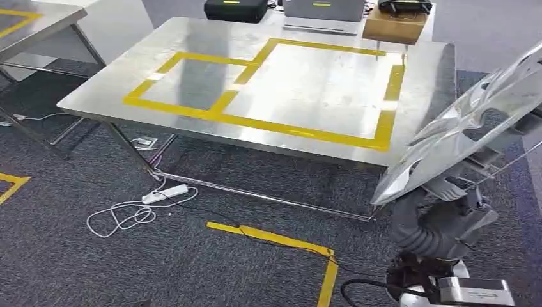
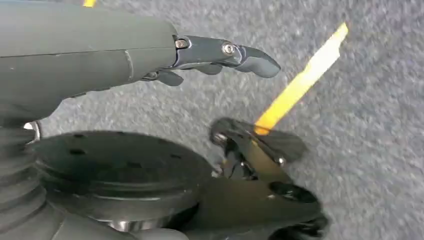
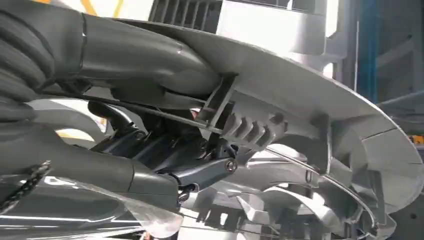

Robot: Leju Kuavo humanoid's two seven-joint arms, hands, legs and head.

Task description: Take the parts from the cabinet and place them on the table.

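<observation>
A large shiny silver part [image 1: 466,121] with curved ribs is tilted in the air at the right, past the right corner of the steel table [image 1: 307,89]. My right hand [image 1: 441,224] grips it from below. The right wrist view shows that hand [image 3: 165,155] up close, its dark fingers hooked around the ribbed underside of the part [image 3: 300,100]. My left hand [image 2: 150,55] hangs over grey carpet with its fingers stretched out and nothing in them. Yellow tape [image 1: 255,121] marks two adjoining rectangles on the tabletop.
A black case [image 1: 235,9], a grey case [image 1: 323,13] and a cardboard box [image 1: 393,27] stand along the table's far edge. A white power strip with a looped cable [image 1: 165,194] lies on the carpet by a table leg. Yellow floor tape [image 1: 281,242] runs nearby. Another table [image 1: 38,25] stands at the left.
</observation>
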